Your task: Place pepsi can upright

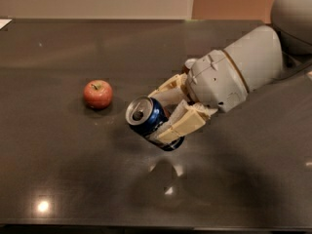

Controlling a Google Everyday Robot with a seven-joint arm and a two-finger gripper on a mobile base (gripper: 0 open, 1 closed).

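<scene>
Jaws clamped around the pepsi can (145, 117), near the middle of the dark table (53, 169).

At the left a red apple (97, 94) sits on the tabletop, near the can but apart from it. The can is neither upright nor flat. Its long axis slants from upper left to lower right, with the silver top and its opening facing left and slightly up, and the blue body running back between the fingers. One tan finger (165, 87) presses its upper side and the other lies along its lower side. The gripper (163, 113) reaches in from the right on the grey arm (253, 65), and the can's blurred reflection shows on the glossy surface below.
</scene>
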